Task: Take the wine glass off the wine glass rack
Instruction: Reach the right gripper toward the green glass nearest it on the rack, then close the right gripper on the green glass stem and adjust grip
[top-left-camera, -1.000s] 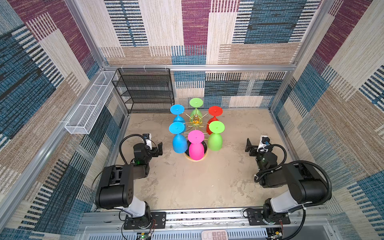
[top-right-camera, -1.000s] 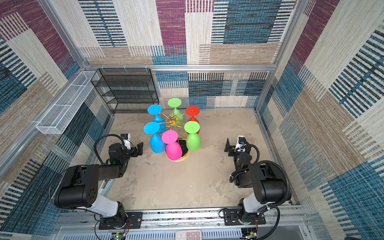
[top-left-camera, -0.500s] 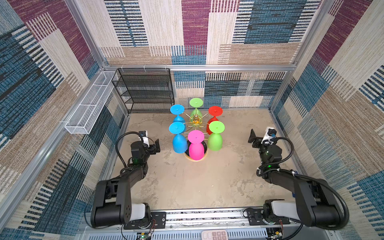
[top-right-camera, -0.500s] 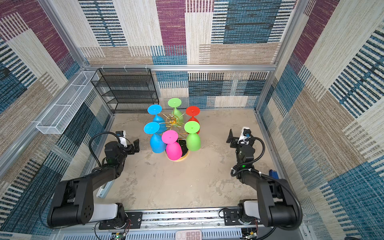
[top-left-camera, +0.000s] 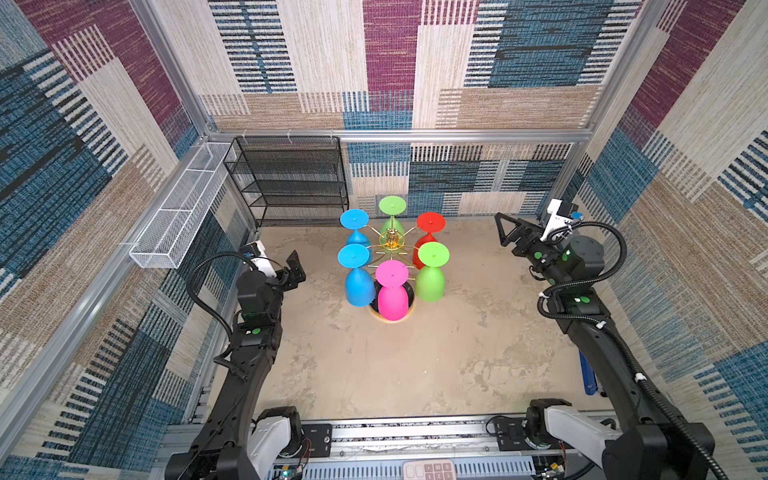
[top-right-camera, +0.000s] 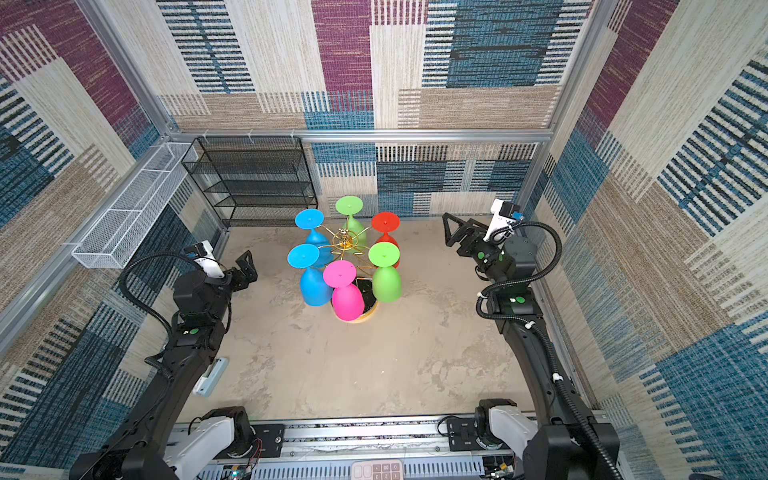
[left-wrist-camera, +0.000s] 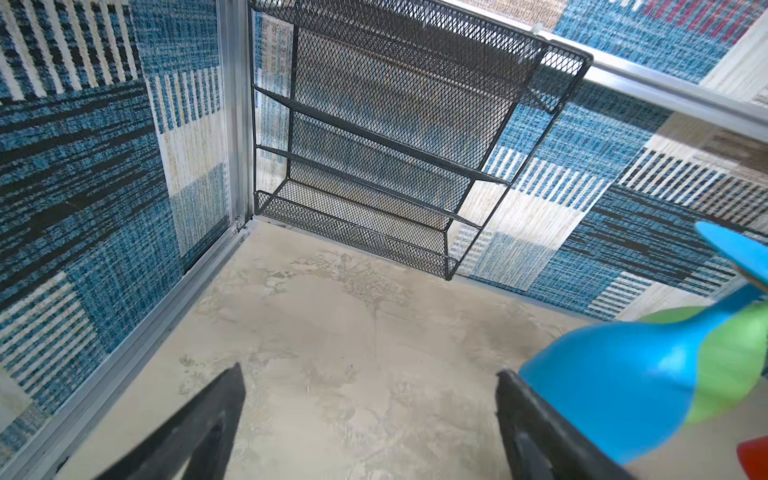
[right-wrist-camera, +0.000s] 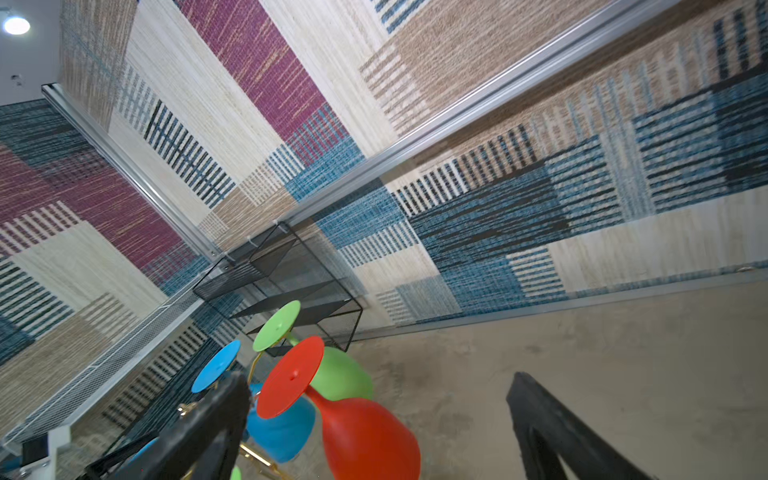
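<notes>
in the middle of the table (top-left-camera: 374, 365), a little toward the back wall, stands the gold wire wine glass rack (top-left-camera: 390, 242), its round dark base with a gold rim showing under the front glasses. six coloured wine glasses hang from its arms upside down, feet up and bowls down: a pink glass (top-left-camera: 392, 299) at the front, a blue glass (top-left-camera: 358, 287) and a green glass (top-left-camera: 430, 283) to either side of it, and behind them a second blue glass (top-left-camera: 354, 219), a second green glass (top-left-camera: 392, 205) and a red glass (top-left-camera: 431, 222). none of them is off the rack. in both top views the left fingers (top-left-camera: 296, 266) are raised to the left of the rack, spread wide apart and holding nothing, clear of the nearest blue glass; in the left wrist view that blue bowl (left-wrist-camera: 602, 395) shows just past one finger. the right fingers (top-left-camera: 505, 230) hang to the right of the rack near the back, also wide apart and empty, well apart from the red glass; the right wrist view looks between them at the red glass (right-wrist-camera: 365, 436) with green and blue ones behind it. a black mesh shelf (top-left-camera: 291, 183) stands in the back left corner, and a white wire basket (top-left-camera: 178, 216) is fixed along the left wall.
</notes>
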